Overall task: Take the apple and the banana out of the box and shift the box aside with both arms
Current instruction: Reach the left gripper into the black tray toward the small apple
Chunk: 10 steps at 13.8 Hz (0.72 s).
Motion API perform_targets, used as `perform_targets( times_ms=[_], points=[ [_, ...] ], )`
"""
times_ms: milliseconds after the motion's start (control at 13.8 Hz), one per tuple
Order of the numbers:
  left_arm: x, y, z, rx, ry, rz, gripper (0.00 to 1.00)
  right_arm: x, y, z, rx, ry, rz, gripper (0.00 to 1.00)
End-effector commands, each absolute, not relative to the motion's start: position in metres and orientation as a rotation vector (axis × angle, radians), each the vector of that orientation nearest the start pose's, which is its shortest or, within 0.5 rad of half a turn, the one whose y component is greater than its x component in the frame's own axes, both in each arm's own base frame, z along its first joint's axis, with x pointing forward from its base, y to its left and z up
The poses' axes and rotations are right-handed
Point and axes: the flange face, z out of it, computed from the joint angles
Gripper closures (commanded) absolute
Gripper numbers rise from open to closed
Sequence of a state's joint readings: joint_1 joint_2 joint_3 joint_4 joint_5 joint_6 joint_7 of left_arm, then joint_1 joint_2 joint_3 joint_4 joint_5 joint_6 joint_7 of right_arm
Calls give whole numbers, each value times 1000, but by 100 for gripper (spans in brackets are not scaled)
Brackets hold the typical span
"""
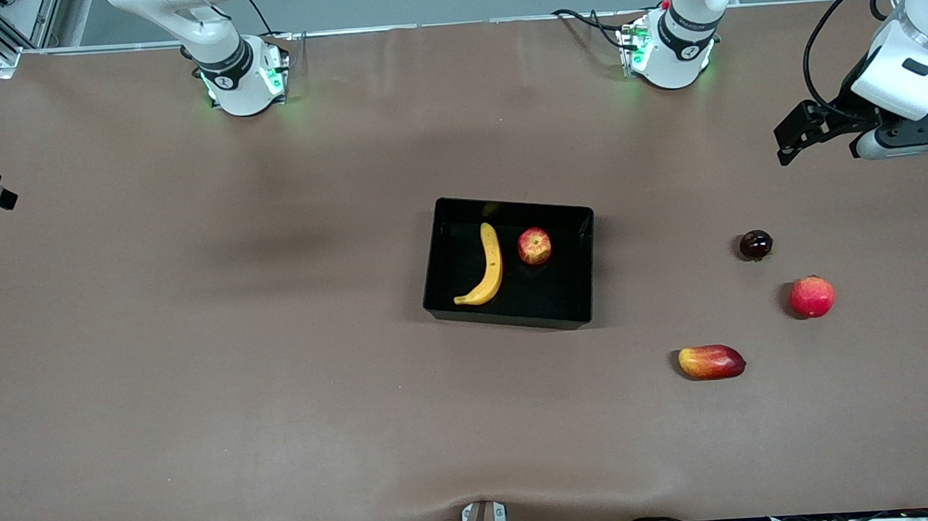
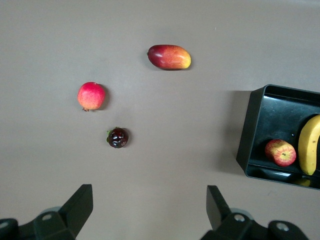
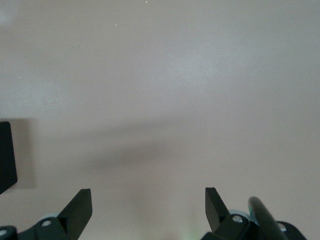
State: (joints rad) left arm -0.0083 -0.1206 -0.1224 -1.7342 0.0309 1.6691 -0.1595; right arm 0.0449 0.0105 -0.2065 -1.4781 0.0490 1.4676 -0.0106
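Fruits of the task, the banana [image 1: 487,267] and the apple [image 1: 535,246], lie side by side in the black box [image 1: 515,318], not touching each other. We see the box on the brown table [image 1: 198,346], near its middle. The apple is toward the left arm's end of the box.

Three other fruits lie on the table, toward the left arm's end and well apart from the box: a mango [image 1: 711,361], a pink-red round fruit [image 1: 811,296] and a small dark fruit [image 1: 755,244]. The mango is nearest to the front camera.

The left gripper [image 2: 150,210] hangs over the table near the dark fruit, its fingers spread and empty. The right gripper [image 3: 148,210] is over bare table, also spread wide, holding nothing.
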Motion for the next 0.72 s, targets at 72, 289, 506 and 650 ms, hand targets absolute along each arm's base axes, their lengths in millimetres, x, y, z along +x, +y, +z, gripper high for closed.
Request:
perform_targets(
  times_ms=[72,289,506,650],
  points=[
    [523,-69,624,-3129,-36,-74,0,543,-86,656,-3065,227,13,0],
    [537,-76,615,-3121,-25,-50,0,543,-86,655,-3065,227,15,0],
    [542,-113,590,-3123,-15,26,0,543,-86,655,-3065,228,13,0],
    [539,-159,570,-3107,-16,75,0,543,-86,655,-3065,228,13,0]
  ],
)
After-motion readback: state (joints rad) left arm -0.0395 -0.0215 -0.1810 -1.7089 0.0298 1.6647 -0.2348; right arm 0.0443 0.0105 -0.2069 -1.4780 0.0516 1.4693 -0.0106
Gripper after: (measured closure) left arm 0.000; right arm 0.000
